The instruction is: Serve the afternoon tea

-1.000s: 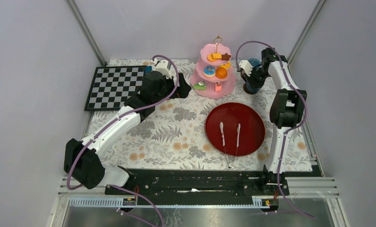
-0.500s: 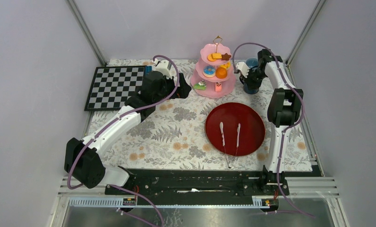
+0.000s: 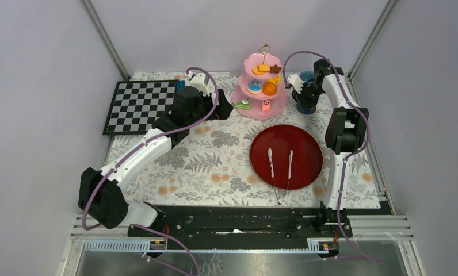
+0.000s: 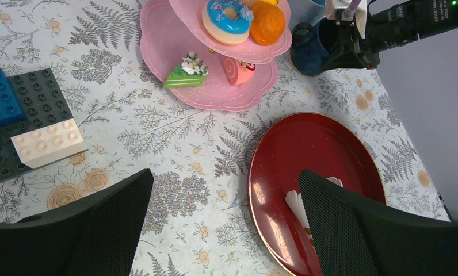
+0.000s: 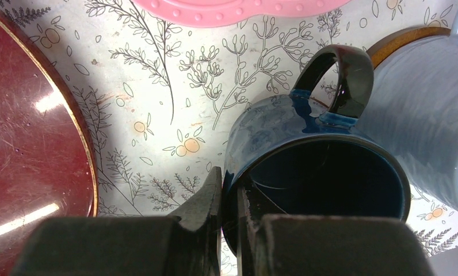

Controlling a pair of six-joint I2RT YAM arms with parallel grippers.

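The pink three-tier stand (image 3: 261, 86) holds toy sweets: a blue donut (image 4: 228, 17), an orange piece (image 4: 267, 23), a green cake slice (image 4: 183, 77) and a pink roll (image 4: 238, 72). To its right, my right gripper (image 5: 229, 195) is shut on the rim of a dark blue cup (image 5: 307, 155), one finger inside and one outside. A light blue cup (image 5: 422, 115) stands right beside it, with a brown saucer (image 5: 399, 39) edge showing behind. My left gripper (image 4: 224, 224) hangs open and empty over the cloth, left of the stand (image 4: 215, 95).
A dark red round tray (image 3: 286, 156) with white tongs (image 3: 279, 164) lies in front of the stand. A chessboard (image 3: 139, 105) sits at the back left, with toy bricks (image 4: 19, 126) near it. The enclosure's walls stand close behind the cups.
My right wrist has shifted slightly toward the back and left, still gripping the dark blue cup. The left arm has not moved.
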